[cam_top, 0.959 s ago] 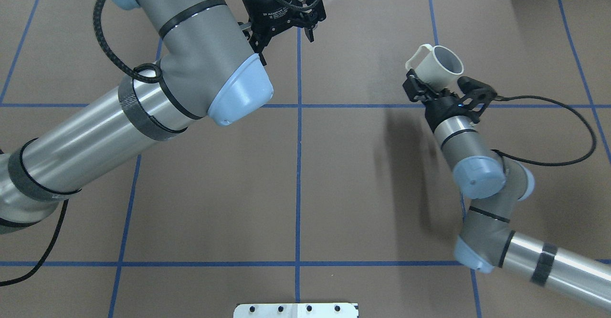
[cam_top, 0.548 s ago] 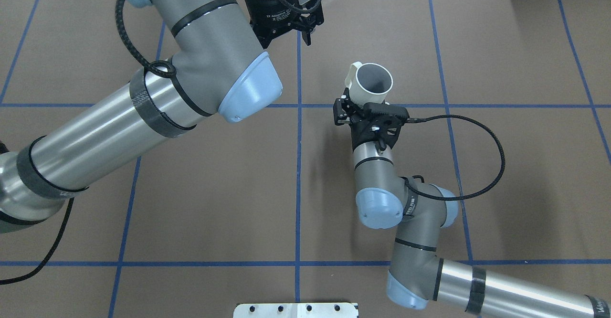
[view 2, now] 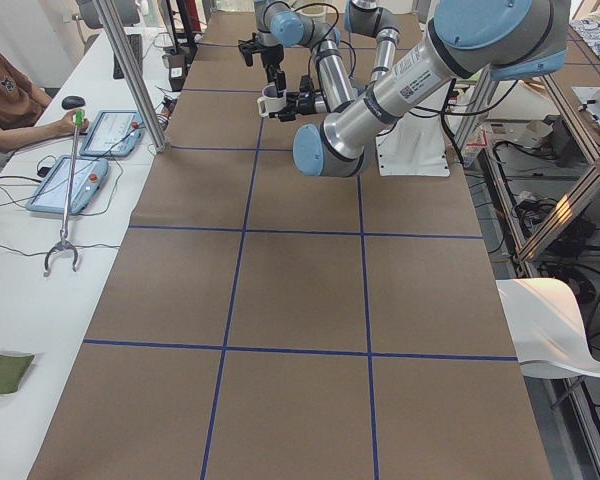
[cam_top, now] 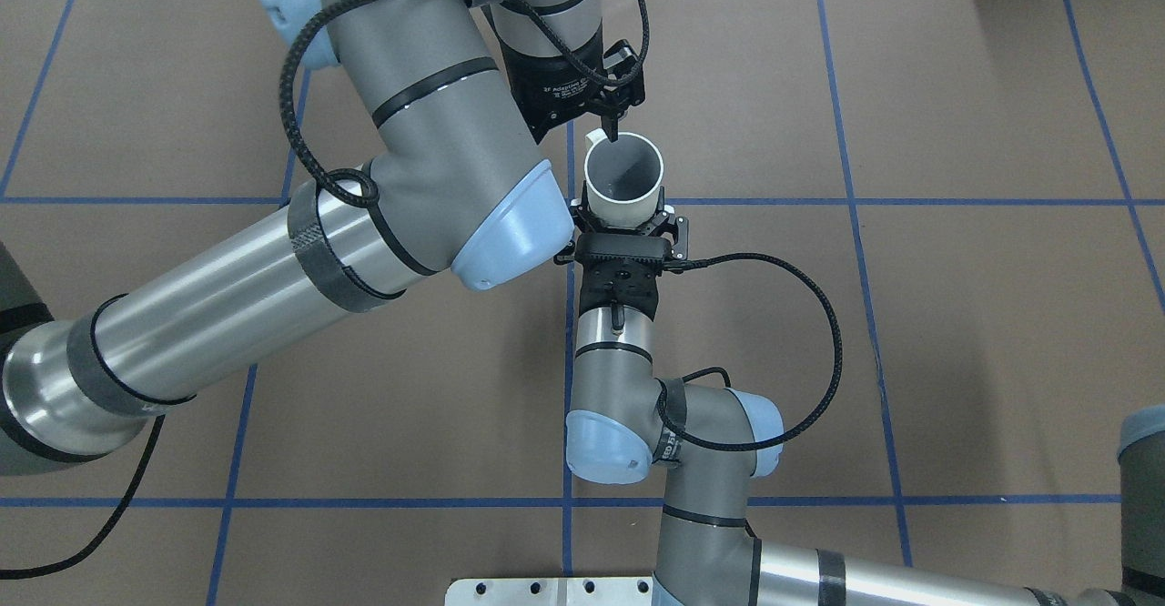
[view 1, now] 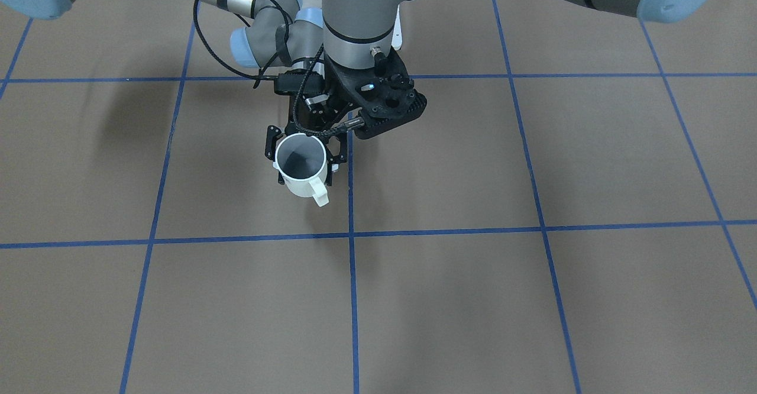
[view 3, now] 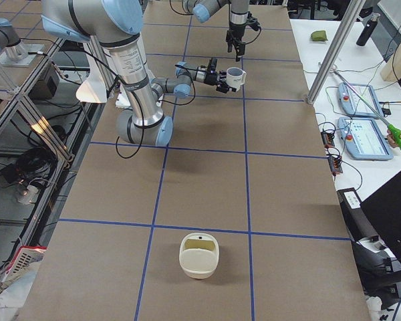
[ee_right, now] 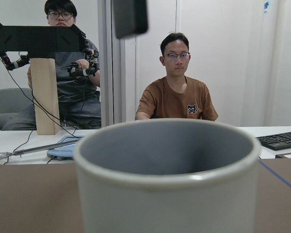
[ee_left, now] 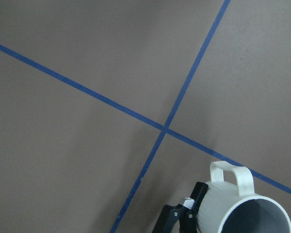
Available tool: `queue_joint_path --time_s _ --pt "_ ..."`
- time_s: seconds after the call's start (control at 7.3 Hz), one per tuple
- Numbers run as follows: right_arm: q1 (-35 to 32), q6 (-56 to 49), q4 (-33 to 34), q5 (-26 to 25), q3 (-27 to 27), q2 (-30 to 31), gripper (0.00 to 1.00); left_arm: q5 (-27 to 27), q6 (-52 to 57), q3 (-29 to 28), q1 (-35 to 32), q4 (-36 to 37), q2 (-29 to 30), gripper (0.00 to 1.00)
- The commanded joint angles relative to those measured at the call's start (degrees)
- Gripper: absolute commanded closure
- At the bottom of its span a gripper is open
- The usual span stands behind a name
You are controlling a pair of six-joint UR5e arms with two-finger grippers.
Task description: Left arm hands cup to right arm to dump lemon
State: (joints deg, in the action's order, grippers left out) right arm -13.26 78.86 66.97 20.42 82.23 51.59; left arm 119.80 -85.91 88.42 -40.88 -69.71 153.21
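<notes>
Brown table mat (cam_top: pixel 956 360) is filling my feeds, and the right gripper (cam_top: pixel 628 224) is clamping the cup (view 1: pixel 301 169) upright in the air just beside the blue tape cross (ee_left: pixel 164 128), with the left gripper (cam_top: pixel 592 128) hanging spread wide right over its mouth. I'm not spotting any lemon inside. What's bugging me: the left fingers (cam_top: pixel 612 128) are sitting so close to the rim that a sloppy descent could be knocking the cup askew in the right's grip.

Bright, even light from overhead; shadows on the table (view 1: pixel 532 299) are soft and faint. In the right wrist view the cup (ee_right: pixel 167 194) looks slightly soft, and a dark shape (ee_right: pixel 129 17) at twelve o'clock is blurred.
</notes>
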Motion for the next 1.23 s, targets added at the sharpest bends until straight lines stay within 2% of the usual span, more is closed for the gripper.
queue_joint_path --time_s 0.0,0.55,1.1 --pt "0.6 0.3 1.9 -2.6 -0.6 -0.6 0.86 0.0 0.0 0.0 1.7 0.0 -0.3 0.07" --pt "0.6 0.9 0.2 -2.5 -0.3 -2.2 0.84 0.0 -0.1 0.1 2.4 -0.1 -0.5 0.2" --pt "0.4 0.8 -0.9 -2.1 -0.1 -1.8 0.83 -0.1 -0.1 0.1 2.4 0.0 -0.5 0.4"
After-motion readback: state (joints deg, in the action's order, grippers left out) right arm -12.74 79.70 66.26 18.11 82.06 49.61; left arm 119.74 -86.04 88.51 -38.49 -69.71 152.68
